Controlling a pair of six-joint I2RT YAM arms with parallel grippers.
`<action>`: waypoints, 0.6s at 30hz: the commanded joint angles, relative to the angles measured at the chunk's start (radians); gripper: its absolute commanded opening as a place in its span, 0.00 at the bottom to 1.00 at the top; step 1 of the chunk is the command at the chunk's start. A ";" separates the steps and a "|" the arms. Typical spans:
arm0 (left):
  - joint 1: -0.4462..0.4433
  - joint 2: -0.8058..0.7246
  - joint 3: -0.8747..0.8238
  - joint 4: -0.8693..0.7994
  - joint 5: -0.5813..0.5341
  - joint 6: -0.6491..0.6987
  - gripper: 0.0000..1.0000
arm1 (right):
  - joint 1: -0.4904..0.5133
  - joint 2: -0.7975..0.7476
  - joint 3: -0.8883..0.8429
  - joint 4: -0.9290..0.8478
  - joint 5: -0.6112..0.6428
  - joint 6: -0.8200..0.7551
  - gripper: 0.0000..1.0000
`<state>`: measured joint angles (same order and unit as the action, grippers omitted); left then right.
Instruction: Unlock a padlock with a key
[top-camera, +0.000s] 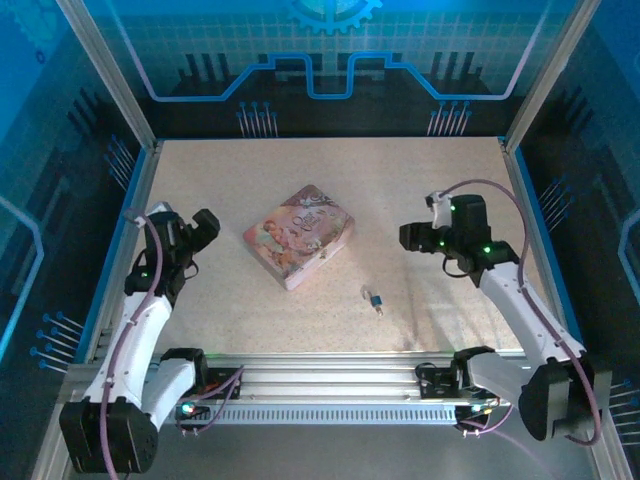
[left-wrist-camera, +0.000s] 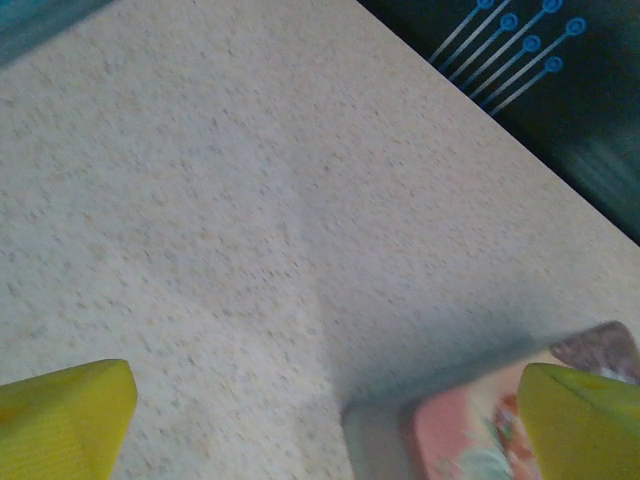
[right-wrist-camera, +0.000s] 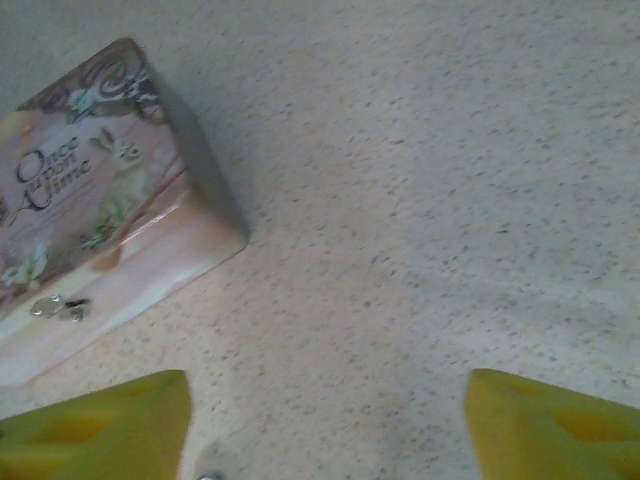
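Yellow fingers (right-wrist-camera: 90, 425) spread, my left hand (top-camera: 206, 226) and right hand (top-camera: 411, 238) hang empty; the padlock (top-camera: 375, 299) lies between them, the tin (top-camera: 300, 235) beside my left hand.

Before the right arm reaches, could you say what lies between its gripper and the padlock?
Bare table between right gripper and padlock, in the top view.

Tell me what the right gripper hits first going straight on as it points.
Likely the bare table ahead of the right gripper; the pink tin sits off to the side. Depth is unclear.
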<state>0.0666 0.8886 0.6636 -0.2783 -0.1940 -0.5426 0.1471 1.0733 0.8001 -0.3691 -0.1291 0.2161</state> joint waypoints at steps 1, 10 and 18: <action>0.012 0.009 -0.073 0.158 -0.098 0.126 0.99 | -0.047 -0.034 -0.056 0.141 0.038 0.026 0.89; 0.012 0.042 -0.300 0.544 -0.101 0.300 0.99 | -0.070 -0.019 -0.239 0.432 0.174 -0.138 1.00; 0.012 0.208 -0.391 0.913 -0.034 0.376 0.99 | -0.075 0.063 -0.356 0.724 0.183 -0.173 1.00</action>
<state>0.0692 1.0531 0.2920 0.4053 -0.2577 -0.2356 0.0883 1.1103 0.4587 0.1741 0.0429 0.0742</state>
